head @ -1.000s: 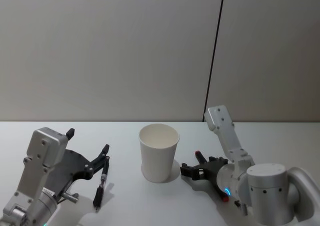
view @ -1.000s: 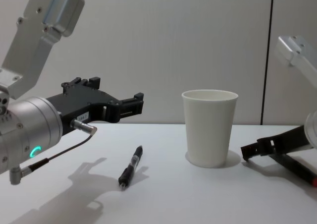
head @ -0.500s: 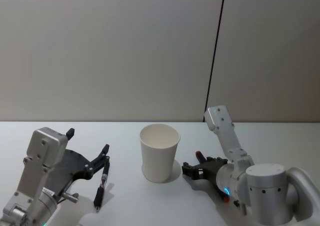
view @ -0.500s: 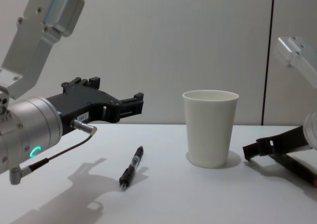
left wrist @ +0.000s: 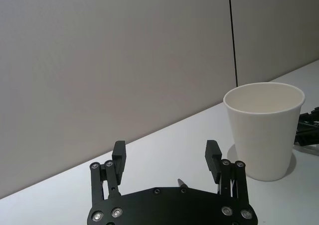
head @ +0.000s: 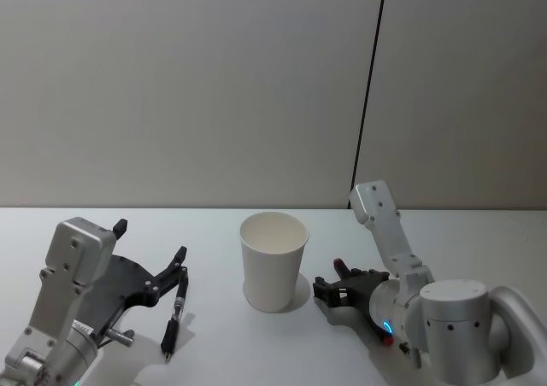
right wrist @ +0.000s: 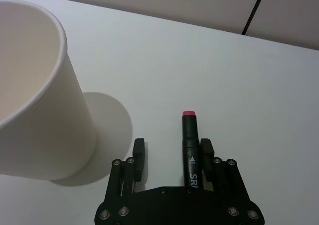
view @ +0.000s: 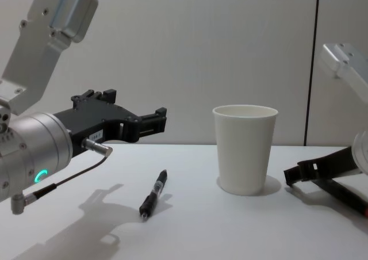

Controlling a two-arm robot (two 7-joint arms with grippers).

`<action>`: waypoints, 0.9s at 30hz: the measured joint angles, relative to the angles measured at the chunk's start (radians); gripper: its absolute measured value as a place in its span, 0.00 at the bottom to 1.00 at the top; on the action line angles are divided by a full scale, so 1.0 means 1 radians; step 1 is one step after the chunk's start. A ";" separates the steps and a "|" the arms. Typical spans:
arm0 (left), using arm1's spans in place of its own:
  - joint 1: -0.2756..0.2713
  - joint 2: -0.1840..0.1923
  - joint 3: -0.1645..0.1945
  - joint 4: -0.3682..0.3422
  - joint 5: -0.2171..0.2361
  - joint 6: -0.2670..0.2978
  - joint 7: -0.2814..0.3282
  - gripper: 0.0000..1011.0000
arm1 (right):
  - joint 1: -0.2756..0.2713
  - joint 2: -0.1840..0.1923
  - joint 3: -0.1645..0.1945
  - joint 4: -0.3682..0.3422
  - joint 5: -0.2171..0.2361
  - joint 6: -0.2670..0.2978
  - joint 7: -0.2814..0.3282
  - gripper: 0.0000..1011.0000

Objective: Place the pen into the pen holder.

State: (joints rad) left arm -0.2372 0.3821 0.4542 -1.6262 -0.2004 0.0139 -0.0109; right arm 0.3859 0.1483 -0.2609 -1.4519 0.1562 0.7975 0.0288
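Our open left gripper [left wrist: 165,153] hangs above the thin black pen [view: 152,194], and our open right gripper [right wrist: 173,148], around the black red-tipped marker [right wrist: 189,135], could swing left and tip the white paper cup [head: 273,262].

We find open air between our spread left jaws, with the pen [view: 153,194] lying on the tabletop [view: 230,234] beneath them. The cup [head: 273,266] stands just left of our right jaws, blocking that way, and a marker [right wrist: 190,140] lies between them.
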 joint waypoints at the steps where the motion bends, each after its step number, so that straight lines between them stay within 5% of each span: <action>1: 0.000 0.000 0.000 0.000 0.000 0.000 0.000 0.99 | 0.000 0.000 0.000 0.000 0.000 0.000 0.000 0.66; 27: 0.000 0.000 0.000 0.000 0.000 0.000 0.000 0.99 | 0.000 -0.001 0.000 0.002 0.000 0.000 -0.001 0.50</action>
State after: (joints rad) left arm -0.2372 0.3821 0.4543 -1.6262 -0.2004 0.0139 -0.0109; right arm 0.3857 0.1478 -0.2609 -1.4496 0.1558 0.7972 0.0275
